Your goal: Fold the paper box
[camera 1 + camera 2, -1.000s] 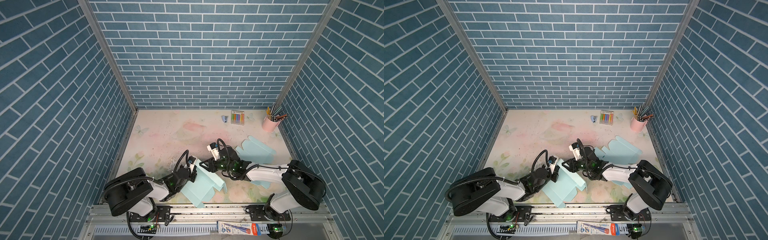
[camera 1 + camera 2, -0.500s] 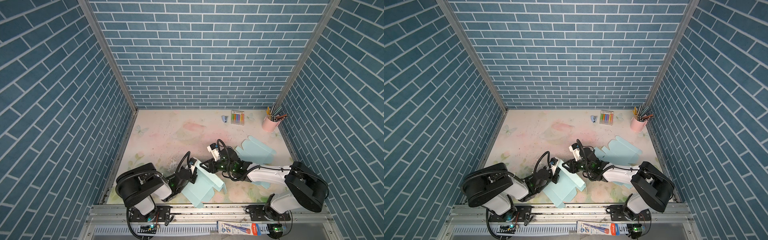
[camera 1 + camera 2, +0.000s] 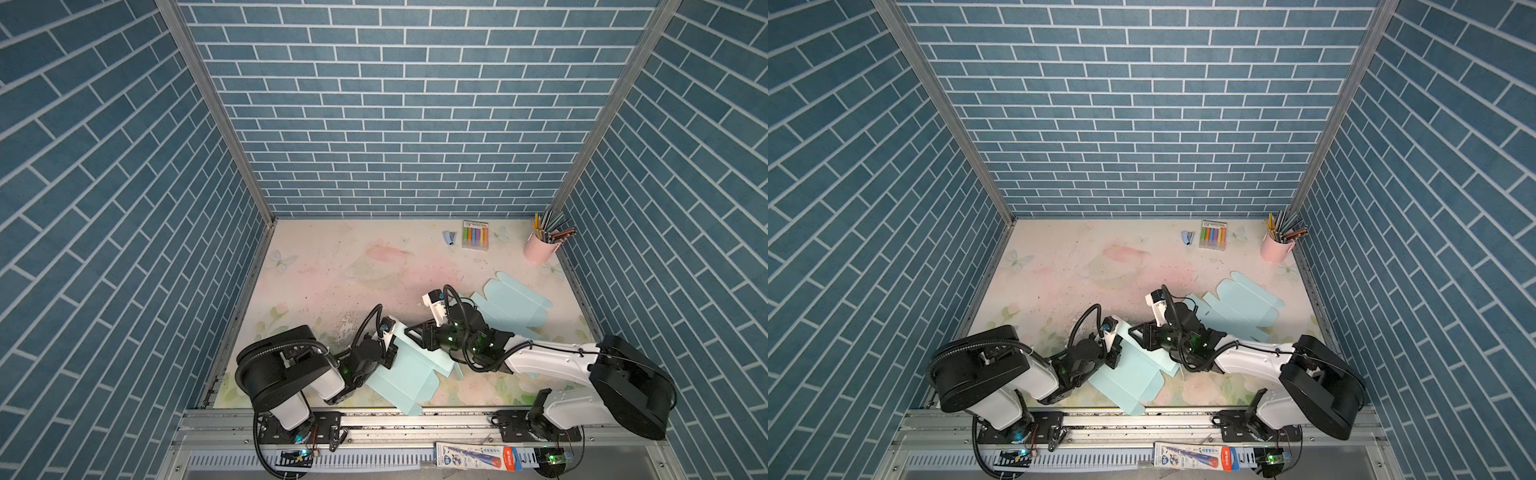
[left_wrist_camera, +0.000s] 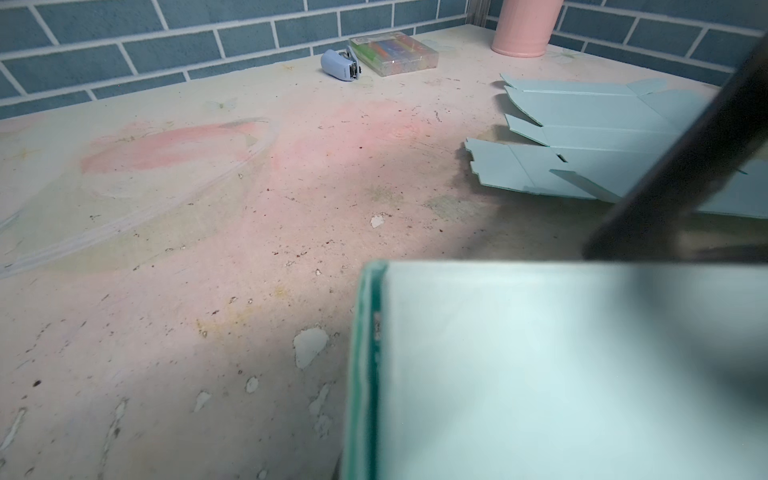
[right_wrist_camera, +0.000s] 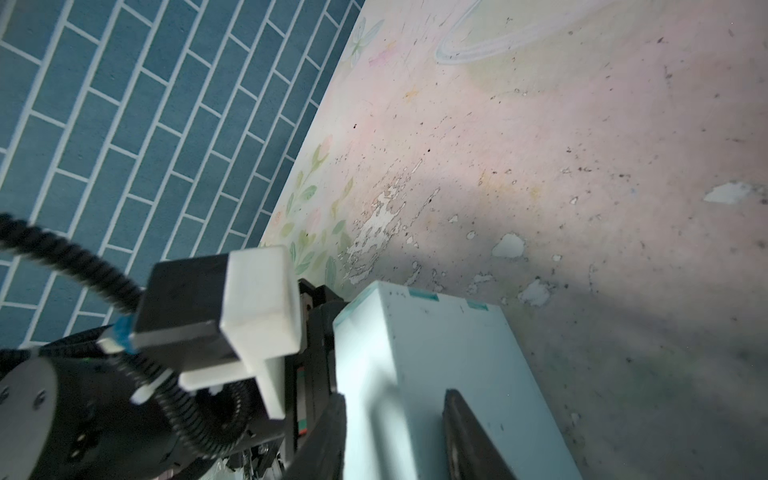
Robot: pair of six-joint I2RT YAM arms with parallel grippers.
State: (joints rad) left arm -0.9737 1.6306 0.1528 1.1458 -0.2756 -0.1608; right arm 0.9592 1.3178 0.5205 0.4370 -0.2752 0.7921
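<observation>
The paper box (image 3: 409, 365) (image 3: 1129, 376) is a pale blue, partly folded sheet at the front middle of the table, with one end raised into a wall. My left gripper (image 3: 392, 354) (image 3: 1115, 356) is shut on its left edge; in the left wrist view that panel (image 4: 561, 374) fills the near corner and the fingers are hidden. My right gripper (image 3: 414, 332) (image 3: 1138, 332) reaches in from the right over the raised end. In the right wrist view its dark fingers (image 5: 469, 436) stand apart over the box panel (image 5: 436, 353), so it is open (image 5: 395, 440).
Flat pale blue box blanks (image 3: 511, 305) (image 4: 602, 137) lie at the right, behind my right arm. A pink cup of pencils (image 3: 538, 248), a marker pack (image 3: 474, 235) and a small stapler (image 3: 449, 237) sit along the back wall. The metal rail (image 3: 374, 419) borders the front.
My left arm has swung a little to the right and its gripper has closed on the box's edge. The right gripper's fingers have spread slightly. The box has barely shifted.
</observation>
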